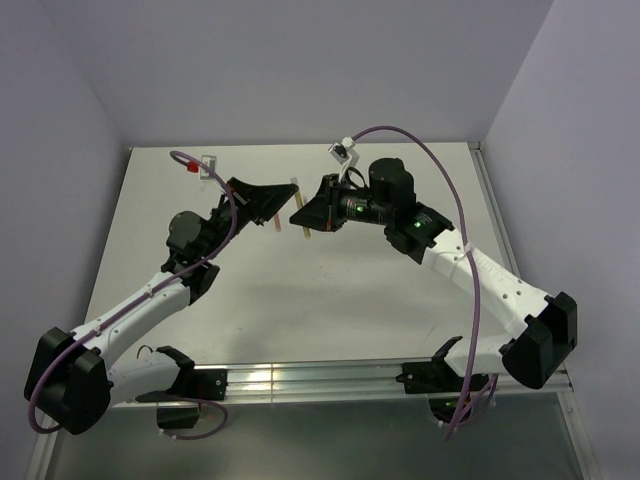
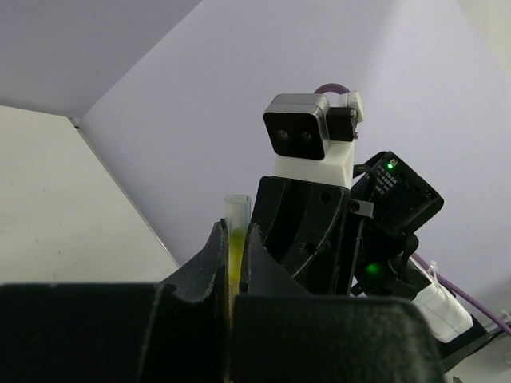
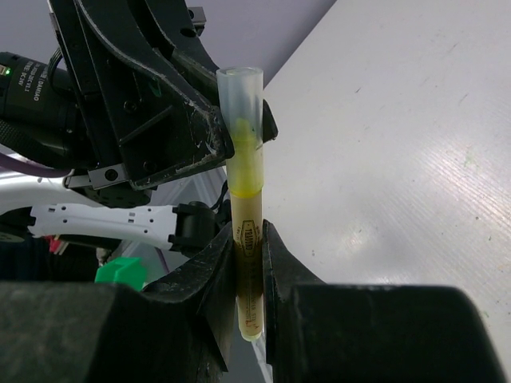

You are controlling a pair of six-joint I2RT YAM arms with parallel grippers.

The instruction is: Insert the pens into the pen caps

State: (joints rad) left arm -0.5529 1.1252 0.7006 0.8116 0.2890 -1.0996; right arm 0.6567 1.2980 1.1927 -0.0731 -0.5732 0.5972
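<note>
Yellow-green plastic pen (image 3: pixel 248 203) clamped in right tool (image 3: pixel 248 247); pale translucent tube cap (image 3: pixel 241 92) over its tip pinched by left tool (image 2: pixel 236 238).

A white table (image 1: pixel 330 300) sits enclosed by plain lilac-grey walls (image 1: pixel 300 70), a metal rail (image 1: pixel 320 380) along its near edge.

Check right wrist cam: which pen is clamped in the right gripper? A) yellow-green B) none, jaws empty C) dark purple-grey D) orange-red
A: the right gripper is closed on the yellow-green pen, whose tip sits inside the pen cap pinched by the left gripper.
</note>
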